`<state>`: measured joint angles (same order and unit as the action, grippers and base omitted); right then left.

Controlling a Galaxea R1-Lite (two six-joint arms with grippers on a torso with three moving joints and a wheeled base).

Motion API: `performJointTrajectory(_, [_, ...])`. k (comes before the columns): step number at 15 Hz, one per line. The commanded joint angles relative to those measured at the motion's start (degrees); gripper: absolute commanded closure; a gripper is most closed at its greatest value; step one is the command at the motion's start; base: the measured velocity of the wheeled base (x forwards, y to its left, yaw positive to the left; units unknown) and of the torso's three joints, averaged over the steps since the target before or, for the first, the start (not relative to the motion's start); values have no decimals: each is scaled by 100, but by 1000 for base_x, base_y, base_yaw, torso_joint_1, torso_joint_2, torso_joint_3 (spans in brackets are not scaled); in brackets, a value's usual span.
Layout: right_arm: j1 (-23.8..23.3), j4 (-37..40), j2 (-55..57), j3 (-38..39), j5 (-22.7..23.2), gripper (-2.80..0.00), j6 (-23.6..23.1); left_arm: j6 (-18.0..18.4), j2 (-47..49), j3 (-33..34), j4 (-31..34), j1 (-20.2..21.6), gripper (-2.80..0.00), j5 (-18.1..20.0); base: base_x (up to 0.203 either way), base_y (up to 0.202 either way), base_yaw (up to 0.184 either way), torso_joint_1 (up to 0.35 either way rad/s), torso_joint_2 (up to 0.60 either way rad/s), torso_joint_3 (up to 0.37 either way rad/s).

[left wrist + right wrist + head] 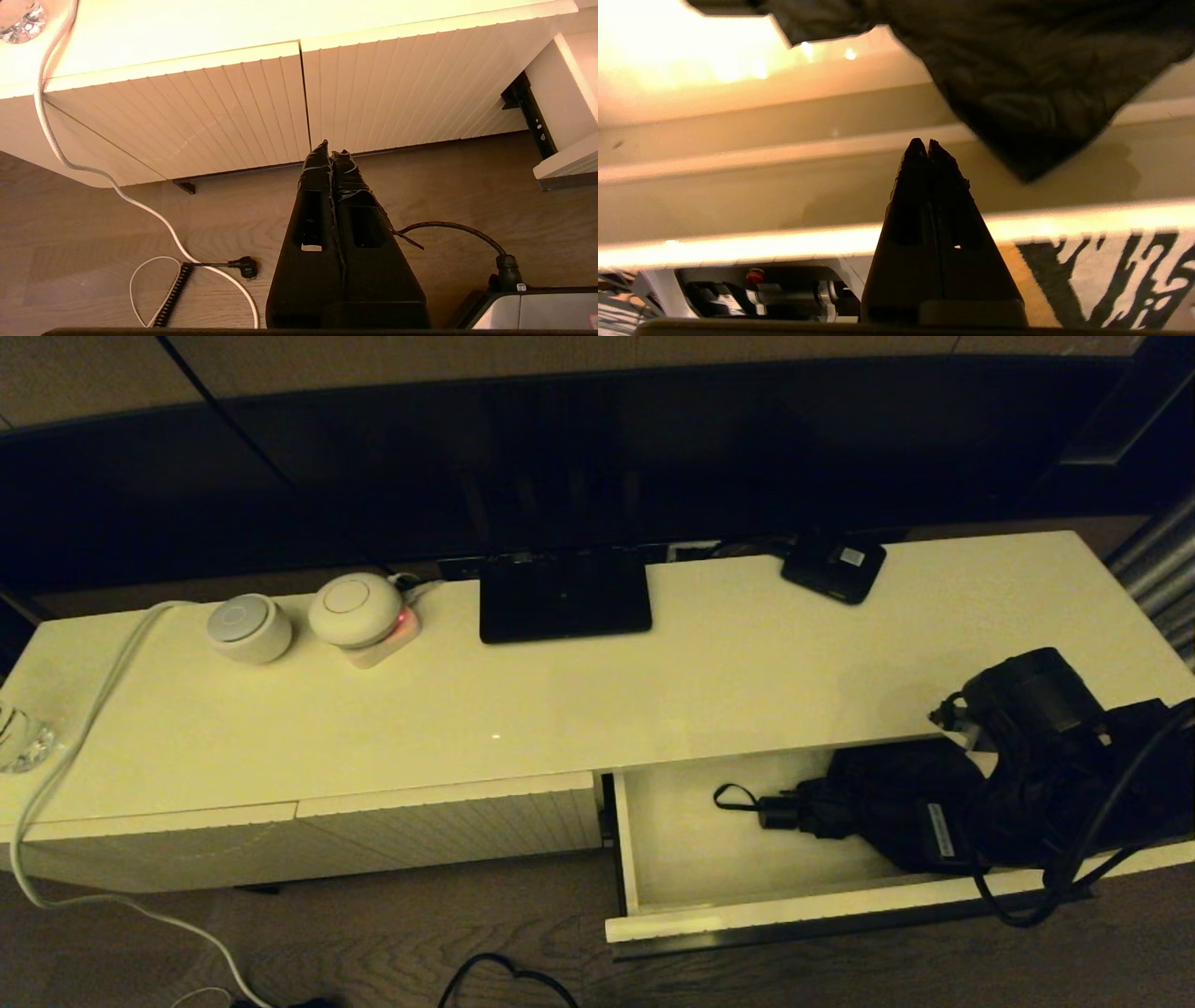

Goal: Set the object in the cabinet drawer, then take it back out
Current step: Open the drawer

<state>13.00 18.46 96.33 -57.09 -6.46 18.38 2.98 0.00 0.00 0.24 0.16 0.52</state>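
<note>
From the head view the cabinet drawer (653, 859) stands pulled out at the right of the low cabinet, and the umbrella (878, 807) lies inside it, handle and wrist loop pointing toward the robot's left, fabric bunched at the right end. The right arm (1046, 747) reaches over that end, but this view hides its fingertips. The right wrist view supplies them: the right end effector (928, 144) has its fingers pressed together on nothing, the umbrella's fabric beyond them (apart from the tips). Only the left wrist view shows the left end effector (331, 149), fingers likewise closed and empty, low before the closed ribbed panels (233, 107), over the wood floor (140, 224).
</note>
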Motion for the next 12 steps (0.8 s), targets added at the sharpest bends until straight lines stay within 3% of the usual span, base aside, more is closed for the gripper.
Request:
performJointTrajectory(1, [-95,9,237,-126,38,0,16,1,0,18,2,2,0,0,0,0,0,0,0,0])
performJointTrajectory(4, [-122,90,339,-134,288,0,-33,3,0,18,2,2,0,0,0,0,0,0,0,0])
performJointTrajectory(12, [-52,307,570,75,286,0,-235,10,0,18,2,2,0,0,0,0,0,0,0,0])
